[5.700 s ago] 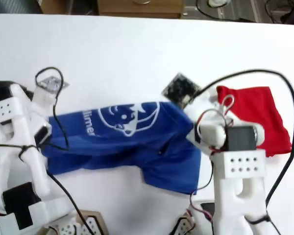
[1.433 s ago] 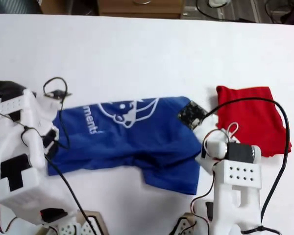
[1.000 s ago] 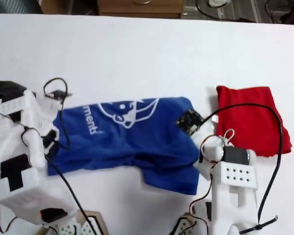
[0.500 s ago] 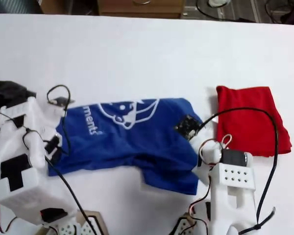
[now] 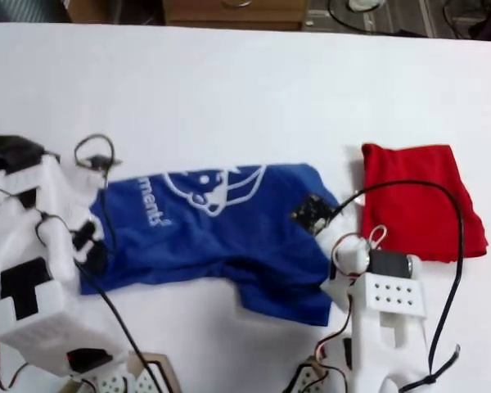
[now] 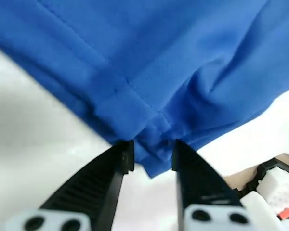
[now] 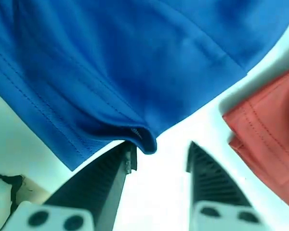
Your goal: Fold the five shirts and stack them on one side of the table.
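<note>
Spread wide, left claw (image 6: 151, 150) straddles blue shirt (image 6: 183, 57) hem, right claw (image 7: 161, 149) its corner.

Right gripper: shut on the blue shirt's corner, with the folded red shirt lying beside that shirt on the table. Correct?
No. The right gripper is open, not shut: the right wrist view shows its jaws apart, a corner of the blue shirt near one of them. The folded red shirt does lie beside that shirt on the table.

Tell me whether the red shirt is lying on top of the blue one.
No, the red shirt lies beside the blue shirt, bare table between them.
</note>
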